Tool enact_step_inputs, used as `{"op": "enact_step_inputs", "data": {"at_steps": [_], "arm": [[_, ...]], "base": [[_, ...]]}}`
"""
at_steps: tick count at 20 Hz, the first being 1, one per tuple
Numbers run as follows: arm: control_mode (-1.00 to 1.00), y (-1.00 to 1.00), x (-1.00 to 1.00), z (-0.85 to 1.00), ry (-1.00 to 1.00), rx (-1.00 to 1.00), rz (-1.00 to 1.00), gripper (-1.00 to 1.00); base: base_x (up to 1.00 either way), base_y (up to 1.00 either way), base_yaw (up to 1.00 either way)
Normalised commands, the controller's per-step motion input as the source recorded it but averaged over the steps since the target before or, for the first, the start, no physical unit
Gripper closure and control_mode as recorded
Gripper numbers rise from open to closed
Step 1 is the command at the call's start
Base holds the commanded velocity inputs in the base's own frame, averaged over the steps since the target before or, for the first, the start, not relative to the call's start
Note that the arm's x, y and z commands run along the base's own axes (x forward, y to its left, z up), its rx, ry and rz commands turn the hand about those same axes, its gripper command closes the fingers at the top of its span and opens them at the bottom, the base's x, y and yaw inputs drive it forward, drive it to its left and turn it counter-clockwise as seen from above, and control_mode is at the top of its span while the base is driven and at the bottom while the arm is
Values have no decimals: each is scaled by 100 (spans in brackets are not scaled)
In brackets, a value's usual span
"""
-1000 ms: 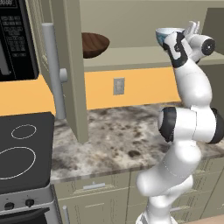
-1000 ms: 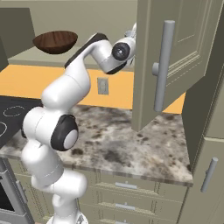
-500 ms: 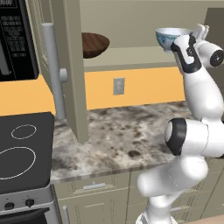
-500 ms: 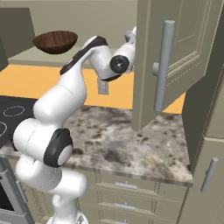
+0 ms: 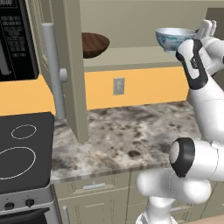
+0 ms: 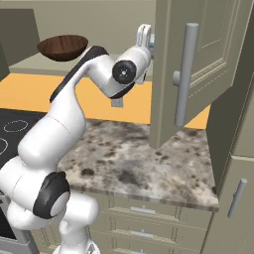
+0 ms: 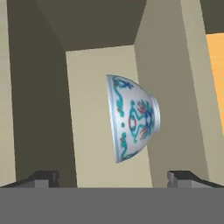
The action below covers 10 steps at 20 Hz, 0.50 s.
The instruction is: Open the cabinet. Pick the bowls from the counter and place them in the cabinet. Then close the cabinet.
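no writing or brand reads clearly anywhere; the black microwave [image 5: 15, 39] left of the cabinet [image 5: 70, 65] has a keypad too blurred to make out. the white bowl [image 7: 131, 118] carries teal scrollwork with small red marks and a narrow foot ring; it sits on the cabinet shelf [image 5: 131, 59] at the right end, upright in the left base view [image 5: 174, 38]. my end effector [image 7: 113, 178] is wide open, its two dark tips apart on either side below the bowl in the hand view, not touching it. the dark wood-grain bowl [image 5: 94, 43] rests on the same shelf, well to the left of the white one, near the open left door. the right cabinet door [image 6: 198, 69] also stands open, its silver bar handle [image 6: 183, 74] vertical. the speckled counter [image 5: 131, 135] lies below the cabinet.
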Motion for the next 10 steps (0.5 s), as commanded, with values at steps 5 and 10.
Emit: {"op": "enact_step_inputs", "data": {"at_steps": [5,10], "arm": [[-100,38,-76,3,16,-18,0,-100],[-100,36,-77,0,7,-14,0,-100]], "base": [[0,0,0],[0,0,0]]}}
